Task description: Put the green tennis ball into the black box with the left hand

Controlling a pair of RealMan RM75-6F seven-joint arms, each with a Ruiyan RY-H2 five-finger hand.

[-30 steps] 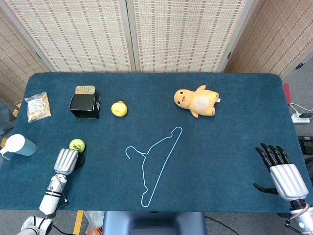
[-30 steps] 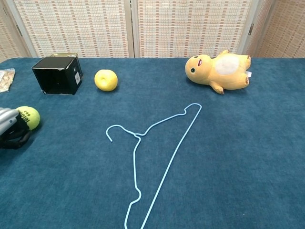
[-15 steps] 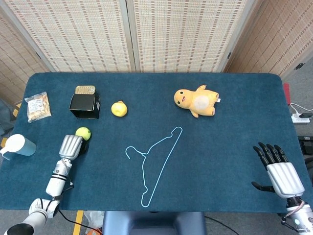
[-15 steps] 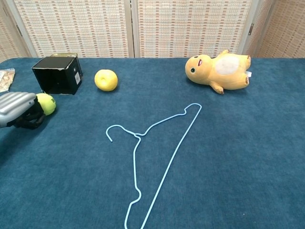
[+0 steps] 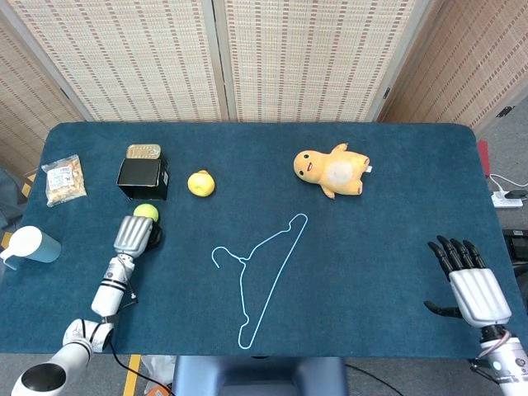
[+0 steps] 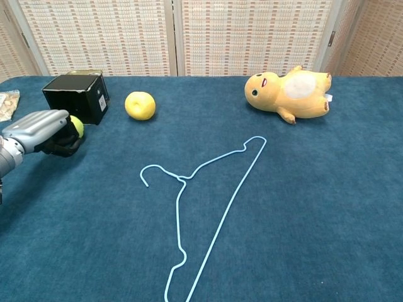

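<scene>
**Ball carried to the box's doorstep**

As the left robot hand (image 5: 134,233) sweeps up the table (image 5: 396,206), it has closed most of the gap to the black box (image 5: 142,176), fingers wrapped around the green tennis ball (image 5: 146,212). The ball now hangs just in front of the box, beside its near face — only a push into the open front and a release remain, I'd say. The right robot hand (image 5: 469,285) idles far from the box, fingers spread, empty. A small white label (image 6: 102,99) marks the box's side; its writing is too small to read.
</scene>
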